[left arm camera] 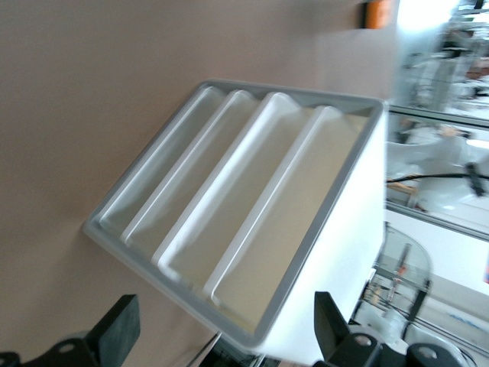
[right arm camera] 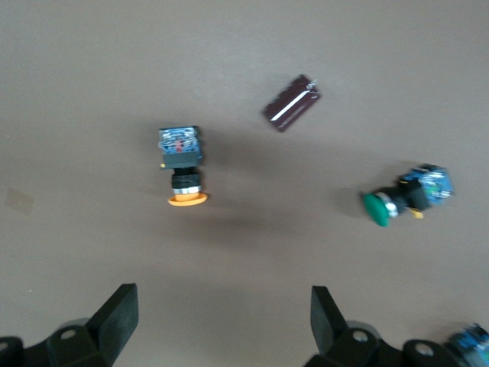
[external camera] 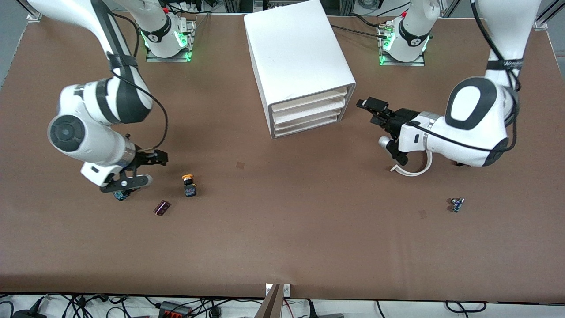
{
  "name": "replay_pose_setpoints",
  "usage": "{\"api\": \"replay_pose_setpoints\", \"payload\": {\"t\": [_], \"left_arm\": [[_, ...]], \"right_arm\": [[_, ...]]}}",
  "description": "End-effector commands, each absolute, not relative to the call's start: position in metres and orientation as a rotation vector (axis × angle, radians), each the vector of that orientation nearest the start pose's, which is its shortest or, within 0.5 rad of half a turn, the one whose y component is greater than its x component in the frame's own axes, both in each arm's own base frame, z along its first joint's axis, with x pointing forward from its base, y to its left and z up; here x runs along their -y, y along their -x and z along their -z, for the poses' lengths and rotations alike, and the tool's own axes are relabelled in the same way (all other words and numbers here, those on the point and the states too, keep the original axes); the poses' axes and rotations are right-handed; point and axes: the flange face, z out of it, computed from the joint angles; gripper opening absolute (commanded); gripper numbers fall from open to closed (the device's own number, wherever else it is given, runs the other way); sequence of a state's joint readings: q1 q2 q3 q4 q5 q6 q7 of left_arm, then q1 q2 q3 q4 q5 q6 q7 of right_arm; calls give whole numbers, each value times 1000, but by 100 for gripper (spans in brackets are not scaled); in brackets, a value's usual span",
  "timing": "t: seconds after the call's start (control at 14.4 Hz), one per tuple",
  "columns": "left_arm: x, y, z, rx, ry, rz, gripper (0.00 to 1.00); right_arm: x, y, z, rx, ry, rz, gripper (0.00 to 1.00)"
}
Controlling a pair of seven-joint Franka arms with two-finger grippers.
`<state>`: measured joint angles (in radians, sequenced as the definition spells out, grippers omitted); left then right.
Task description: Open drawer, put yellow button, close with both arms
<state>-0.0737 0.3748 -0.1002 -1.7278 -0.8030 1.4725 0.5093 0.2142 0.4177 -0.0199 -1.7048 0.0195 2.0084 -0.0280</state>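
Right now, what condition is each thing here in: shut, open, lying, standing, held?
drawer: shut, flush with the three below.
cabinet: upright on the table.
yellow button: lying on its side, free.
green button: on its side, free.
dark red cylinder: lying flat.
left end effector: open, empty, beside the cabinet's front.
right end effector: open, empty, beside the yellow button.

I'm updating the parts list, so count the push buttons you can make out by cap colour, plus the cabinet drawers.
Yellow button: 1
Green button: 1
Drawers: 4
Total: 6
Small blue part toward the left arm's end: too small to tell its kind, not counted.
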Motion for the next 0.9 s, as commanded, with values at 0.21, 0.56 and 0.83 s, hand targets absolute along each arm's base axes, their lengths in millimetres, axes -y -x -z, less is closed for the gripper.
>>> {"api": "replay_pose_setpoints", "payload": {"t": [0.21, 0.56, 0.83], "left_arm": [[202, -533, -300, 499, -1888, 363, 100], [235, -501, -279, 536, -1866, 463, 97], [248, -489, -276, 595, -1830, 466, 80]], "right_arm": [[-140, -657, -314, 237, 3019, -174, 100], [-154, -676, -273, 373, 3066, -171, 100], [-178, -676, -256, 459, 3081, -137, 100]]}}
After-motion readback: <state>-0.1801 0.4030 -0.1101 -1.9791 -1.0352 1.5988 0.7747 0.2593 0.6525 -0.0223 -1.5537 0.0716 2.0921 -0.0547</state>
